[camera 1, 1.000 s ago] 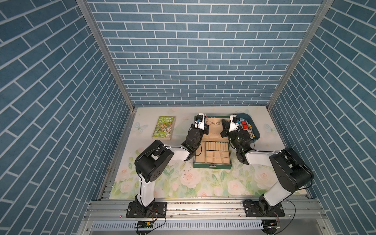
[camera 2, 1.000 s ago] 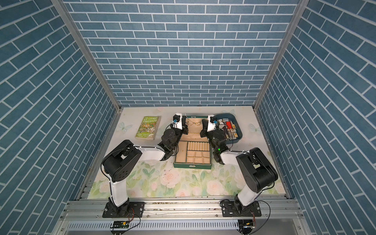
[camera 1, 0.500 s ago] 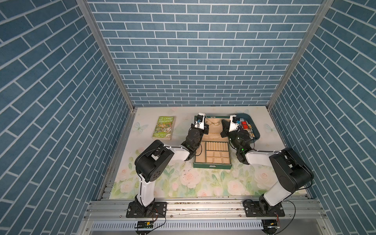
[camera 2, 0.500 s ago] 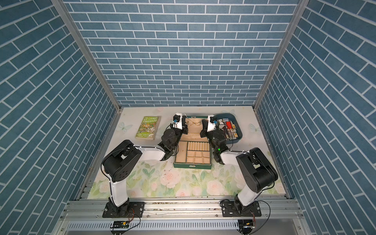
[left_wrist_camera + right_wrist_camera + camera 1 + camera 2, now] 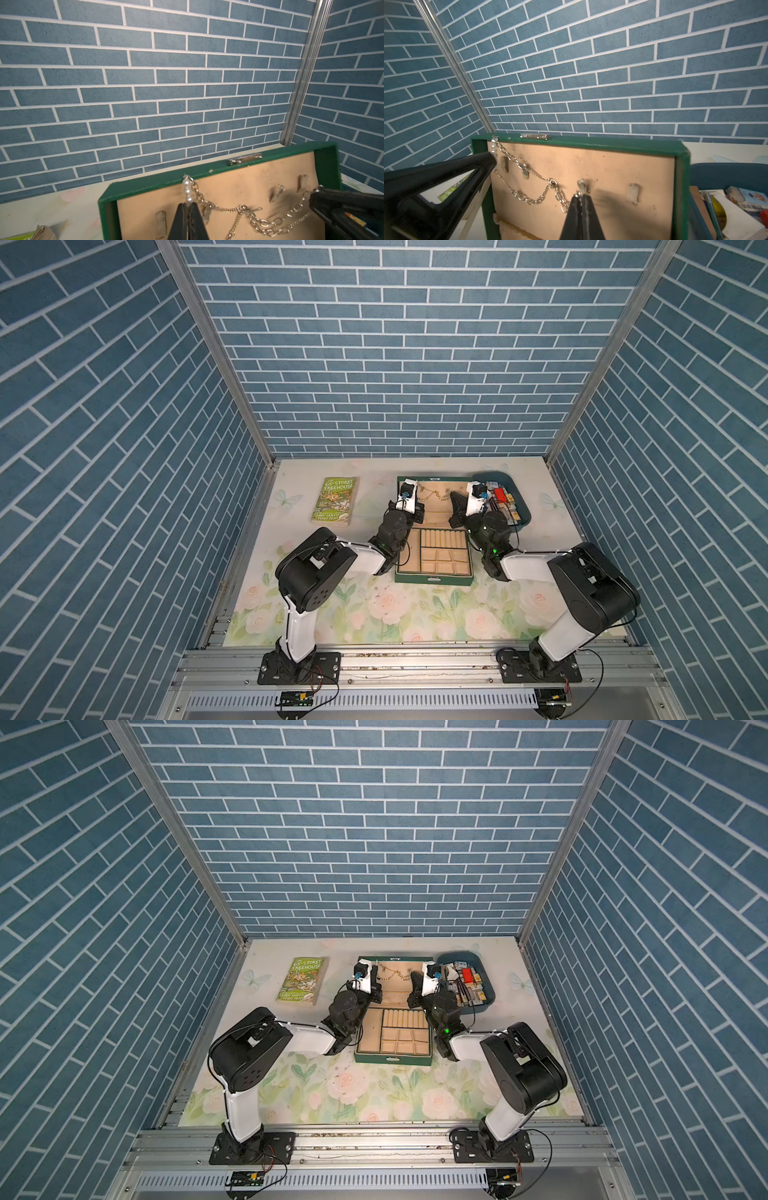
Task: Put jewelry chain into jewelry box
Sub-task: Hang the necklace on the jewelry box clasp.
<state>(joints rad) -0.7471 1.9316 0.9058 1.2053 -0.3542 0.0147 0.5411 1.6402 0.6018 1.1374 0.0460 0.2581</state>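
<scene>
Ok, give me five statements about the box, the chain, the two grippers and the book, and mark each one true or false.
1. The jewelry box stands open, its lid raised. True.
2. The left gripper is open beside the jewelry chain. False: it is shut on the chain's beaded end.
3. The right gripper is shut on the chain's other end. True.
4. The chain lies in a square compartment of the base. False: it drapes across the lid's beige lining.
5. The book lies in the blue tray. False: it lies outside it, across the box from the tray.
</scene>
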